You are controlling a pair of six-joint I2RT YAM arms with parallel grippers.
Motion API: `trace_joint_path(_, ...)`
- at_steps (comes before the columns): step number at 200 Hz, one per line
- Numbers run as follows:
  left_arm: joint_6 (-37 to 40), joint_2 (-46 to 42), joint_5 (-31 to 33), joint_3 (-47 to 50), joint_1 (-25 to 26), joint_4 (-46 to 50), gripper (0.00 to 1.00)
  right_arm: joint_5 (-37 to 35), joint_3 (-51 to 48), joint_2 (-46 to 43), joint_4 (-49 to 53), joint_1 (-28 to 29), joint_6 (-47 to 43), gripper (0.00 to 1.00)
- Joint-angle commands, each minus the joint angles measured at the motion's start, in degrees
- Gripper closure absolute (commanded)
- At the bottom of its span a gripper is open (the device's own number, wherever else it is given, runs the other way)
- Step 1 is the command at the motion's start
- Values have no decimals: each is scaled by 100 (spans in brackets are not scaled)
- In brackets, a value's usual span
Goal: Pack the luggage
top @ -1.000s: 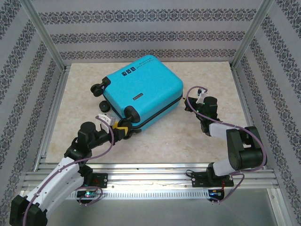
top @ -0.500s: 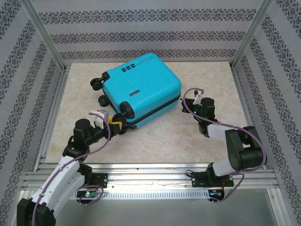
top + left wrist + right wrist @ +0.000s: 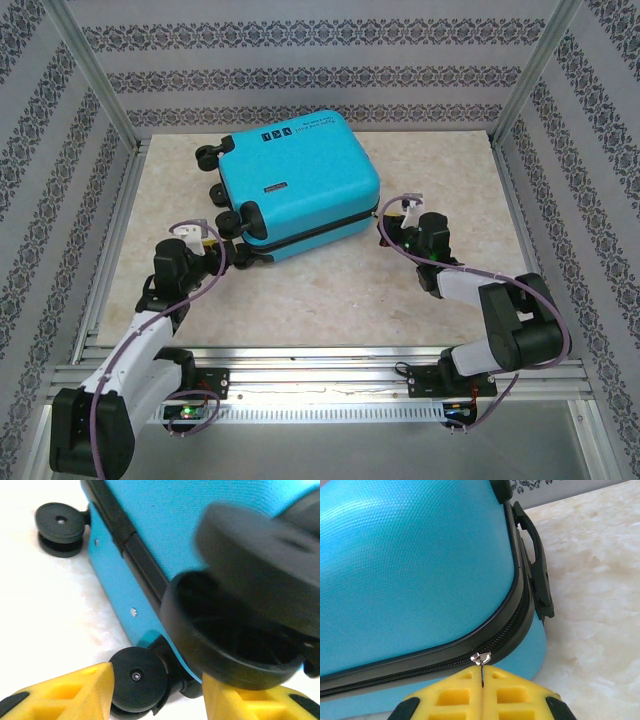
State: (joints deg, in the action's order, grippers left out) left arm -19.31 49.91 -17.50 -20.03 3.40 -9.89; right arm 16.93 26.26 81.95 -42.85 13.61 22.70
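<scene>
The luggage [image 3: 295, 185], a turquoise hard-shell suitcase, lies closed and flat on the table with its black wheels [image 3: 240, 217] toward the left. At its near-left corner my left gripper [image 3: 208, 238] stands open. In the left wrist view one small wheel [image 3: 137, 680] sits between the yellow fingers [image 3: 65, 696], close to the left one and apart from the right one. My right gripper [image 3: 393, 215] is at the near-right corner. Its fingers [image 3: 455, 695] are shut on the thin zipper pull [image 3: 481, 672], just below the silver slider [image 3: 481, 657] on the black zipper.
The suitcase's black handle [image 3: 535, 580] runs along the side to the right of the zipper corner. Bare marble tabletop [image 3: 330, 290] lies between both arms and the front rail. Metal frame posts [image 3: 95, 90] and patterned walls enclose the table.
The suitcase has swung and slid toward the back left. My left gripper has drawn back to the left and opened wider. The right gripper has followed the corner leftward, still shut on the pull.
</scene>
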Motion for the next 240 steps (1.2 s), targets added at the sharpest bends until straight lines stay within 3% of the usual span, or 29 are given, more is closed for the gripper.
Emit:
trace_joint_path(1,-269,96,430,-417,-176,-606,51,33,-160,-211,-4,125,-138,100)
trace_joint_path(57,-525,499,374,-693,-331,-692,51,30,-407,-612,155,348,-184,100)
trace_joint_path(104,-677,638,226,-846,-348,-732,51,-105,-802,-809,124,878,-99,100)
trace_joint_path(179,-786,658,363,-1024,-385,-369,51,-1417,-1421,-1692,179,1838,-114,100)
trace_joint_path(203,-1131,456,314,-1027,-395,-43,50,-1564,-1392,-1759,246,1855,-160,100)
trace_joint_path(220,-1693,237,486,-1021,-394,512,41,-1655,-1319,-1648,236,1859,-186,100)
trace_joint_path(240,-2263,-63,483,-991,-393,1183,41,-1656,-1208,-1403,136,1865,-208,100)
